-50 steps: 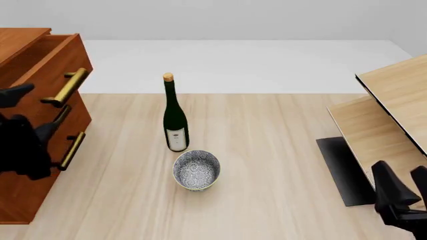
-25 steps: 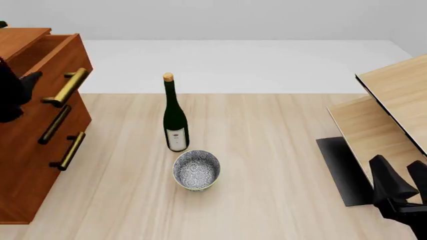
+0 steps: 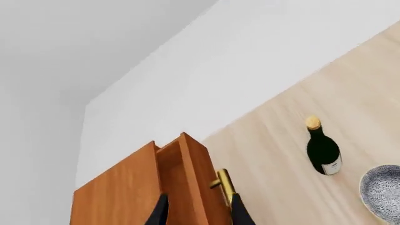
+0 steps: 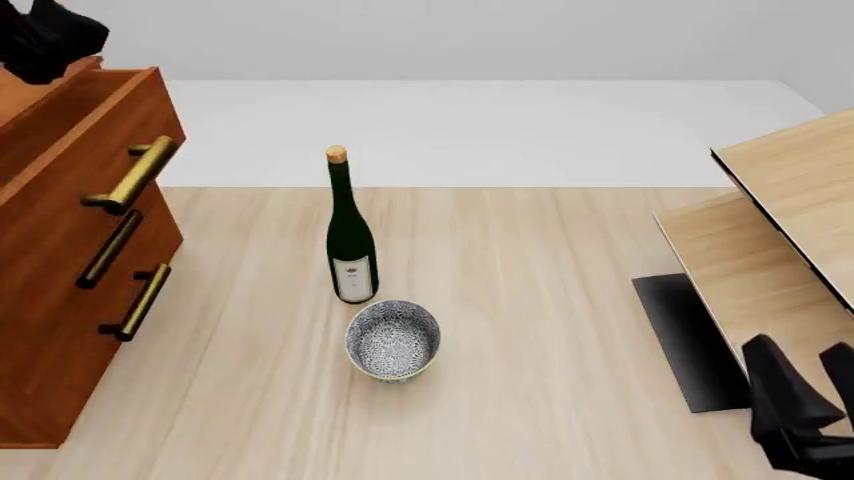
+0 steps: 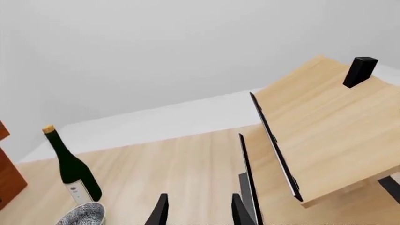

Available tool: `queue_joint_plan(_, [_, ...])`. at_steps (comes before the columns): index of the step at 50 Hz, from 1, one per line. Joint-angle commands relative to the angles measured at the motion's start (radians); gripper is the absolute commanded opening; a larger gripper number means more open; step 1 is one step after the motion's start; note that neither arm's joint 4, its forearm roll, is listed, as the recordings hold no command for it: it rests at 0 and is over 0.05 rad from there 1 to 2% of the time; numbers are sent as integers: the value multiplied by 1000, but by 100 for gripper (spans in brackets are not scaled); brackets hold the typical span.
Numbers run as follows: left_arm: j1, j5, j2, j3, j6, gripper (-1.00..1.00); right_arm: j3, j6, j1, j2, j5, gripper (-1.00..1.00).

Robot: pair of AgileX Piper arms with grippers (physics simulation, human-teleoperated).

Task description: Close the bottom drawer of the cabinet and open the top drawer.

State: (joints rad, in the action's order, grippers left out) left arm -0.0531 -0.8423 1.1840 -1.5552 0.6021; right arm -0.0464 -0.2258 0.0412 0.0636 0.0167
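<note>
The left gripper (image 3: 198,213) is seen parted, empty, straddling the pulled-out top drawer (image 3: 187,185) front from above; the bottom drawer (image 4: 74,345) is seen flush.

In the front view the cabinet (image 4: 60,300) runs off the left edge, and the left gripper (image 4: 47,35) is cropped at the top-left corner, its fingers unreadable there.

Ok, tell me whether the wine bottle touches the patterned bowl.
Apart. The left wrist view shows table between the wine bottle and patterned bowl.
</note>
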Motion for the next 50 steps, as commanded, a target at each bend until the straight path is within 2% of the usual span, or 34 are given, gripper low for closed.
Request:
queue_joint_plan(1, [-12,-112,69,-109,-302,100,4,12,5,-35,-30,100])
queue_joint_plan(2, [-18,-114,70,-106,-338,100,4,13,5,-32,-28,100])
queue_joint_plan(3, [6,-100,57,-85,-316,100,4,14,4,-32,-28,100])
queue_joint_plan(5, [-2,-98,55,-72,-377,100,3,16,4,-32,-28,100])
queue_joint_plan(6, [14,-83,42,-47,-361,100,3,17,5,-32,-29,100])
queue_joint_plan(9, [19,-73,31,-18,-396,100,3,20,7,-31,-29,100])
queue_joint_plan(10, [48,-59,14,1,-374,100,2,22,8,-31,-29,100])
queue_joint_plan(12, [40,-67,17,8,-421,100,2,23,9,-32,-30,100])
queue_joint_plan(13, [73,-52,0,24,-379,100,2,25,9,-32,-30,100])
queue_joint_plan(14, [56,-54,2,27,-402,100,2,26,9,-31,-30,100])
queue_joint_plan(15, [76,-57,1,30,-434,100,2,26,8,-31,-30,100])
queue_joint_plan(18, [103,-36,-25,84,-408,100,1,32,10,-31,-31,100])
queue_joint_plan(20, [143,-26,-39,117,-417,100,0,35,11,-31,-32,100])
queue_joint_plan(21, [126,-20,-43,134,-426,100,0,36,12,-31,-32,100])
queue_joint_plan(23, [161,-8,-59,181,-412,100,-1,39,12,-32,-32,100])
queue_joint_plan(24, [150,-5,-64,184,-440,100,-1,44,10,-33,-33,100])
queue_joint_plan(25, [177,3,-80,202,-417,100,-1,44,12,-33,-33,100])
queue_joint_plan(27, [169,-3,-80,205,-443,100,-2,46,13,-33,-34,100])
queue_joint_plan(37, [192,27,-99,272,-453,100,-3,56,15,-34,-35,100])
queue_joint_plan(50, [180,70,-93,356,-492,100,-3,54,14,-34,-35,100])
